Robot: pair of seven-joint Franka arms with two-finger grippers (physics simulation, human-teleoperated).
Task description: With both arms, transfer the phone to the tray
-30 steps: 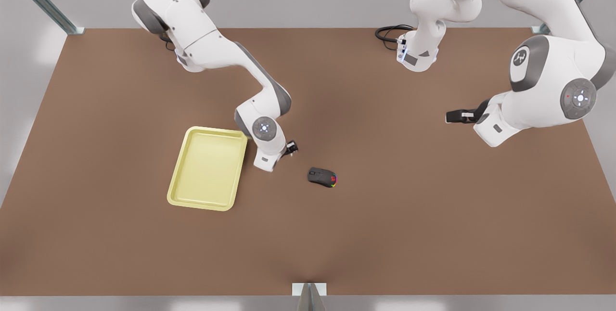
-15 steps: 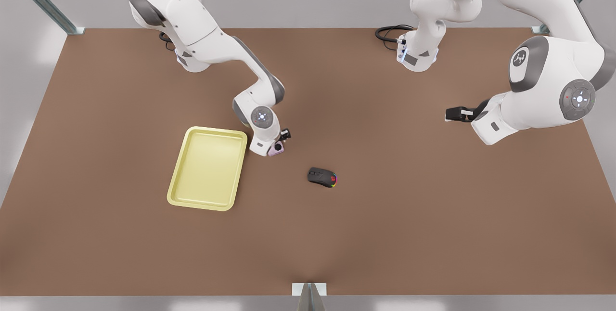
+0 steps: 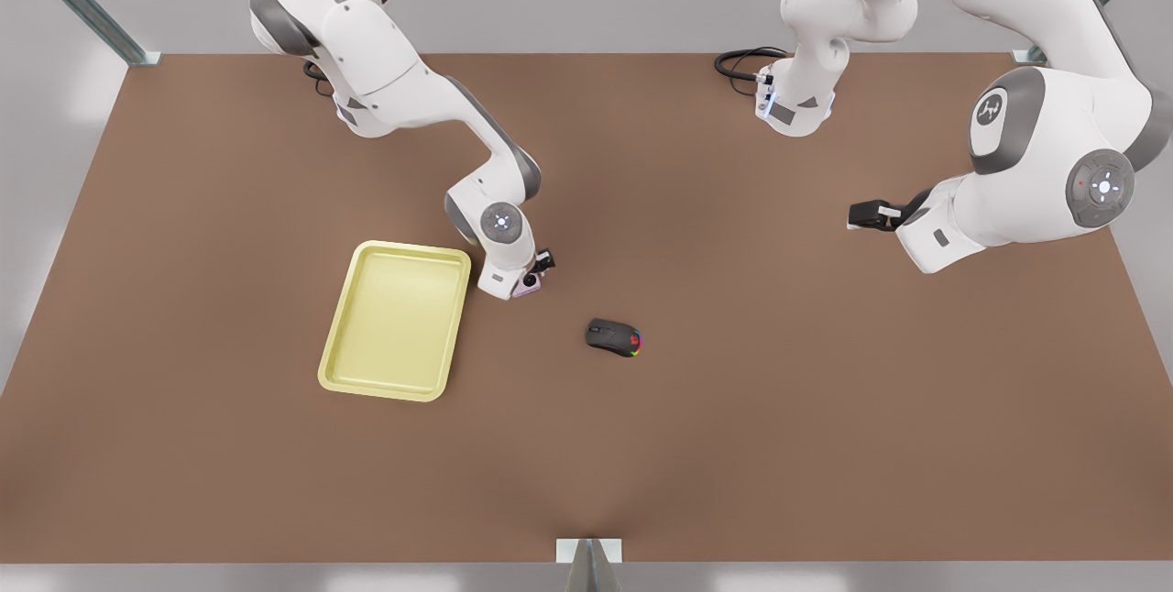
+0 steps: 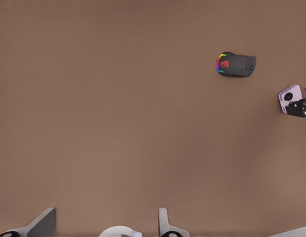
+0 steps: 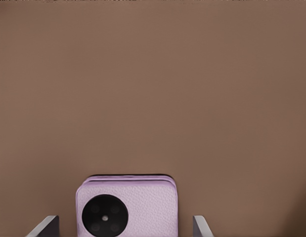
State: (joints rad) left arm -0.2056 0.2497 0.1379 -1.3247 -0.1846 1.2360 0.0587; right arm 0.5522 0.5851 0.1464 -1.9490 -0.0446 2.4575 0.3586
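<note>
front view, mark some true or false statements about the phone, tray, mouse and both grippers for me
1. The phone lies in the tray. False: it lies on the table, between the tray and the mouse.
2. The right gripper is at the phone, open, with a finger on either side of it. True.
3. The left gripper is shut on the mouse. False: it is open and waits at the front view's right, well away from the mouse.
4. The mouse lies on the table outside the tray. True.
</note>
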